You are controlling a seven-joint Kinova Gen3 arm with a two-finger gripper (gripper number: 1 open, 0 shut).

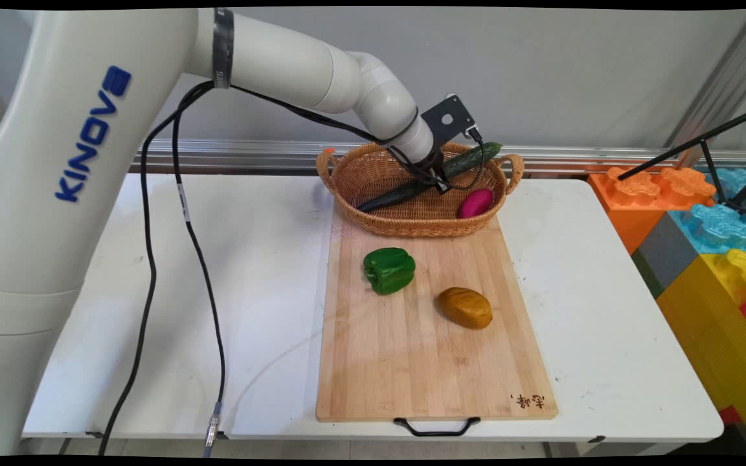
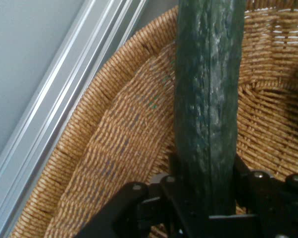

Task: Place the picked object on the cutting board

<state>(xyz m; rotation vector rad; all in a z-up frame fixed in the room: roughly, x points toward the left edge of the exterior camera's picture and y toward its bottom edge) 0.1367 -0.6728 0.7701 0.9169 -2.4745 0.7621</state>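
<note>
- Fingers (image 1: 436,181) of mine clamp round a cucumber (image 2: 208,99), inside the basket (image 1: 373,223).
- Cucumber lies aslant, its far end resting over the basket's rim.
- Pink fruit (image 1: 474,203) sits in the basket beside it.
- Pepper (image 1: 389,270) and potato (image 1: 465,307) rest apart on the board (image 1: 412,369) atop the counter (image 1: 250,259).

From my main view the gripper (image 1: 438,182) is tucked down in the basket (image 1: 373,220) behind the wrist, so I can't make out its fingertips. The cucumber (image 1: 470,160) gets hidden mid-length by the wrist. In the hand view the cucumber (image 2: 208,99) runs off the top edge and covers the gap. The purple vegetable (image 1: 474,203) is partly sunk behind the basket rim. The cutting board (image 1: 412,362) stamp at lower right is too small to read.
</note>
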